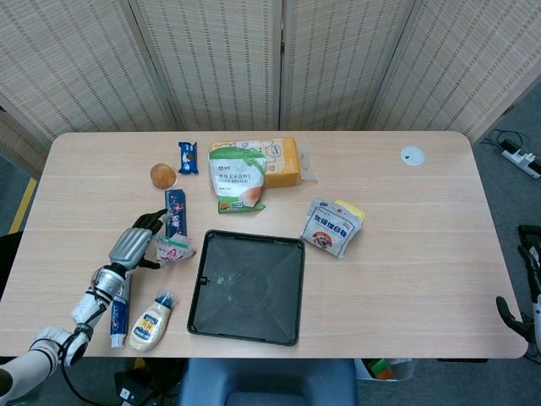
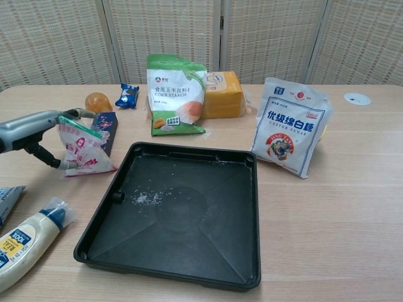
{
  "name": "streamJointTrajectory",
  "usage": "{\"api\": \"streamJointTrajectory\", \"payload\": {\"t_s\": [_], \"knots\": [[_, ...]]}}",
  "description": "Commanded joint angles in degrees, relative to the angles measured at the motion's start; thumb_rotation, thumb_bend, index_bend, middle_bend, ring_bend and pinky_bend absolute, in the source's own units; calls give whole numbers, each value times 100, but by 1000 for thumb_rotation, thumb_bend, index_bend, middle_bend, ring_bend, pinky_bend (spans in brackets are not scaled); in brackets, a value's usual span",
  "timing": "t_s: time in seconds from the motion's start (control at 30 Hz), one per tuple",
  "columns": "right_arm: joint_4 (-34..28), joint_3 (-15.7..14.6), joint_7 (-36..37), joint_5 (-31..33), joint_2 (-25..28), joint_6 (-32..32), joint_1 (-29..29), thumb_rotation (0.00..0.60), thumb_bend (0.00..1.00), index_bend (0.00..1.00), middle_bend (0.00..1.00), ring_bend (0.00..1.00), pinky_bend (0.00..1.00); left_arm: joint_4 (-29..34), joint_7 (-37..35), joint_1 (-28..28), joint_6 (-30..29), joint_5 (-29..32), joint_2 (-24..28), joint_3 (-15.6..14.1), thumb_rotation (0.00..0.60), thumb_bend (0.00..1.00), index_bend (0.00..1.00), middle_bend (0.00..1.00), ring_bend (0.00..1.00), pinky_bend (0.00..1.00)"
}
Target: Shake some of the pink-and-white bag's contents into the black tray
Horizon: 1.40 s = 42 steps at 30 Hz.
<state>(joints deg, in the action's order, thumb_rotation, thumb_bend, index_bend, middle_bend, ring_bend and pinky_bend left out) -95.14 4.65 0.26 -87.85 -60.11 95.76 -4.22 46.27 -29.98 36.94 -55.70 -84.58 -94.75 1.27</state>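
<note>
Left hand point(image 2: 28, 129) spread open around pink-and-white bag point(image 2: 80, 150), just left of black tray point(image 2: 182, 214). Bag stands on table point(image 2: 327, 207), long axis tilted, top toward hand. Right hand at right edge of head view.

Pretty even, bright indoor light in both views, probably from overhead. Shadows are soft and short, hugging the black tray point(image 2: 182, 214) and the sugar bag point(image 2: 289, 133). There's a mild sheen on the table point(image 1: 406, 262), no harsh glare. Focus is decent; the chest view looks slightly stretched at the edges.
</note>
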Motion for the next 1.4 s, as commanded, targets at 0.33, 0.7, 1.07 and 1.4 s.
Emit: {"api": "streamJointTrajectory", "payload": {"t_s": [0.33, 0.7, 1.07, 1.4], "knots": [[69, 13, 80, 22, -19, 13, -13, 600, 350, 0, 0, 33, 44, 785, 427, 12, 460, 480, 495, 289, 600, 261, 0, 0, 0, 65], [100, 9, 95, 72, -5, -95, 17, 600, 351, 0, 0, 34, 43, 1646, 1045, -441, 48, 878, 1104, 417, 600, 266, 0, 0, 0, 81], [138, 1, 374, 86, 50, -438, 194, 600, 351, 0, 0, 48, 43, 3119, 2351, -1378, -1669, 1420, 1917, 803, 600, 390, 0, 0, 0, 111], [553, -12, 1318, -164, -12, -785, 522, 600, 351, 0, 0, 73, 43, 4533, 3590, -2157, -2748, 1312, 2398, 491, 600, 395, 0, 0, 0, 106]]}}
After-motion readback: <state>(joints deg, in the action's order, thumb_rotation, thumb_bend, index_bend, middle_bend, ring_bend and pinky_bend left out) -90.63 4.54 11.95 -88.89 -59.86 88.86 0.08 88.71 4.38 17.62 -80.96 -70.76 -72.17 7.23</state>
